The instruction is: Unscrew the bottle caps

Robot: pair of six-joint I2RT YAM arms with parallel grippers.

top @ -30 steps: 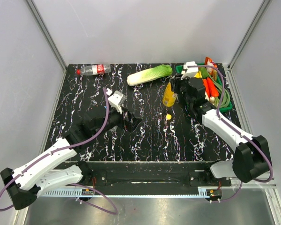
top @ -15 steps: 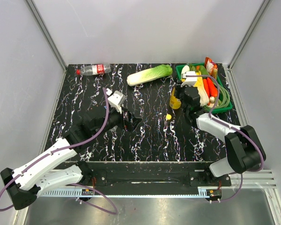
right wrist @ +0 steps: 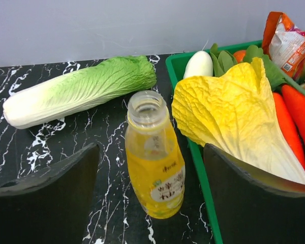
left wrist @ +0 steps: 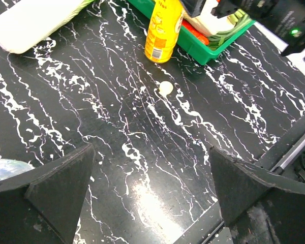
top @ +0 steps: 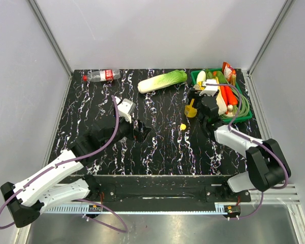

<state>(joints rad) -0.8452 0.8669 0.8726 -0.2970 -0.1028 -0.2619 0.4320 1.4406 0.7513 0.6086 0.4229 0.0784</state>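
right pincer [right wrist: 151,150] spread either side of uncapped juice bottle [right wrist: 155,168], upright beside green tray [right wrist: 197,165]. yellow cap [top: 182,126] loose on table [top: 157,152]. left pincer [left wrist: 151,150] spread wide, empty.

The light is bright and even, and it comes from above. Shadows are soft and small. In my left wrist view a white shine sits on the black table [left wrist: 117,127] near its front edge. Up close, my own fingers [right wrist: 46,198] look dark and a bit fuzzy.

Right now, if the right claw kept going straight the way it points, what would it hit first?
The uncapped orange-juice bottle, standing dead centre ahead of the right claw, whose jaws are spread. It looks close, though depth is hard to judge.
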